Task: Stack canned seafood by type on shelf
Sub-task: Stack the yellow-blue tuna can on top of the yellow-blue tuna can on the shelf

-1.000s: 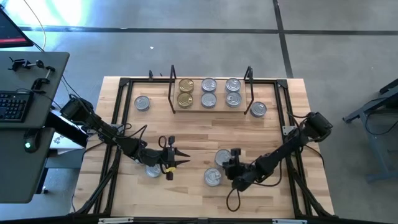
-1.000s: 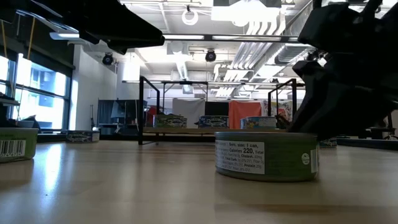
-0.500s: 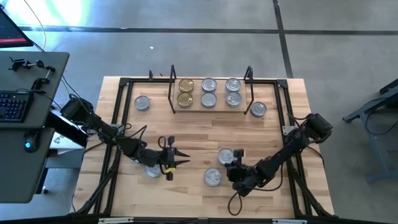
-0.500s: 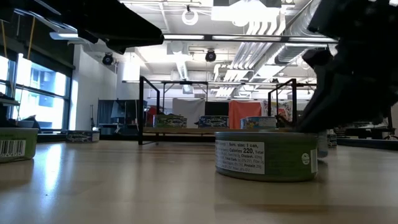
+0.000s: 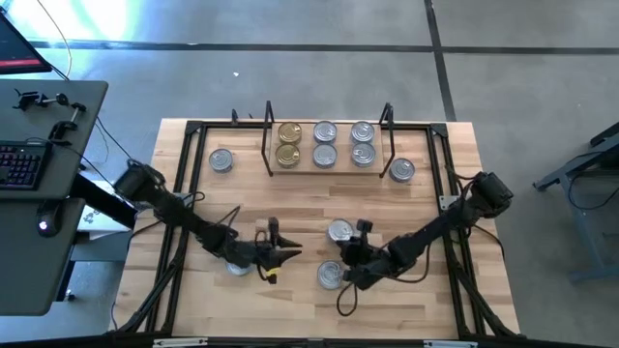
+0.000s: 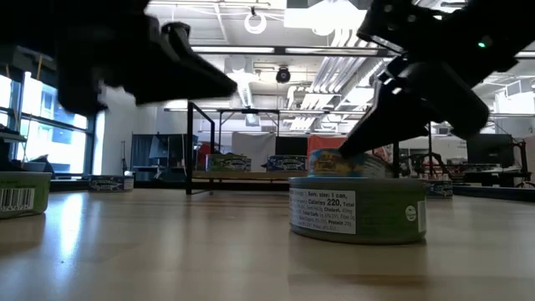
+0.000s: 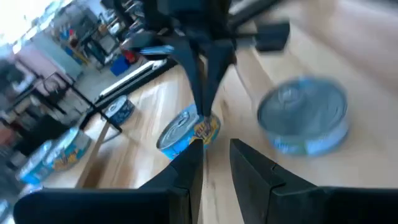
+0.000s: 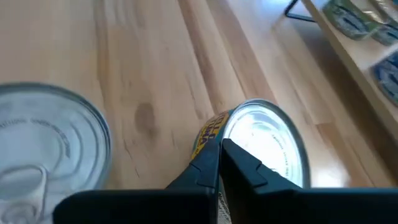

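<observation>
Right hand (image 5: 352,253) sits low at the near middle of the counter (image 5: 300,208), fingers pinched nearly together against the rim of a silver-lidded tin (image 5: 339,232), not around it. I judge that tin lies just beyond the hand, toward the shelf (image 5: 329,145). Another tin (image 5: 331,275) sits nearer. Left hand (image 5: 280,253) moves close by on the left, fingers slightly parted, nothing held. Farther off, the shelf carries six tins.
</observation>
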